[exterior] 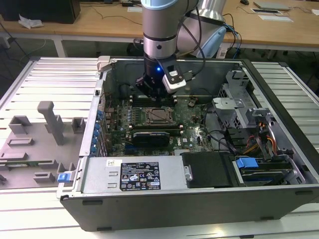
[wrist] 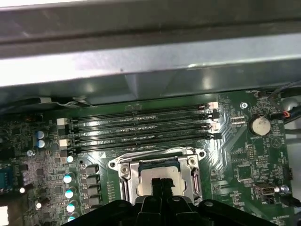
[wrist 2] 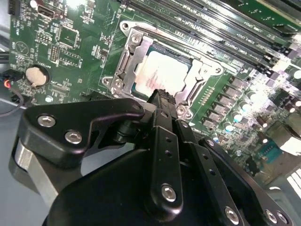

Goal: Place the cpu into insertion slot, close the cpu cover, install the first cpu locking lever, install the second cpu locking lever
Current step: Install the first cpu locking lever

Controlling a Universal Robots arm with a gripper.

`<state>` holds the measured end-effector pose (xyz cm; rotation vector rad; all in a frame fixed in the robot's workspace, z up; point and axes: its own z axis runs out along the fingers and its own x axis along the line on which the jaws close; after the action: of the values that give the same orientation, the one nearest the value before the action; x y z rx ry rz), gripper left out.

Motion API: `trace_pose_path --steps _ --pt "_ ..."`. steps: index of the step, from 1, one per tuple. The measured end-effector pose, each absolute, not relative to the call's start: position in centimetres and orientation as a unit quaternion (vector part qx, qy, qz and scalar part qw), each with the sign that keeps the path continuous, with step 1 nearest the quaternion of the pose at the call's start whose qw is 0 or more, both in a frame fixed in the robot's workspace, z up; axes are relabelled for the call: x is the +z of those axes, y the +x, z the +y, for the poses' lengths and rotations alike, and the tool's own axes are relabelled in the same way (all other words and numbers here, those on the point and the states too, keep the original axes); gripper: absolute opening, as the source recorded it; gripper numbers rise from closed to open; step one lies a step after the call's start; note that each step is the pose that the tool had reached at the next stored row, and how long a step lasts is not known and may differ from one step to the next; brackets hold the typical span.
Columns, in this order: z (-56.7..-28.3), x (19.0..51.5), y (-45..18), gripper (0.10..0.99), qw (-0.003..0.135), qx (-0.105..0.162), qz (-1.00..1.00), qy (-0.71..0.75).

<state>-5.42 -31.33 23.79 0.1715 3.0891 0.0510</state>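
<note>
The cpu lies flat in the insertion slot on the green board, its pale metal top showing. The silvery cpu cover lies down around the chip, framing it; in the first wrist view the cpu and the cpu cover look the same. My gripper hangs just above the chip, fingers pressed together and holding nothing. In the exterior view the gripper stands over the far edge of the socket. In the first wrist view the gripper has its tips over the chip's middle.
Long black memory slots run beside the socket, below the case wall. A black graphics card, the power supply and drive bays with cables crowd the case. A grey fixture tray sits at the exterior view's left.
</note>
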Motion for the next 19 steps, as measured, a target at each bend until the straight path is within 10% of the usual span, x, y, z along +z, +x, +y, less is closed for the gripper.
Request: trace_pose_path --steps 19 --pt "-33.3 24.6 -5.4 0.106 0.024 0.017 0.998 0.055"
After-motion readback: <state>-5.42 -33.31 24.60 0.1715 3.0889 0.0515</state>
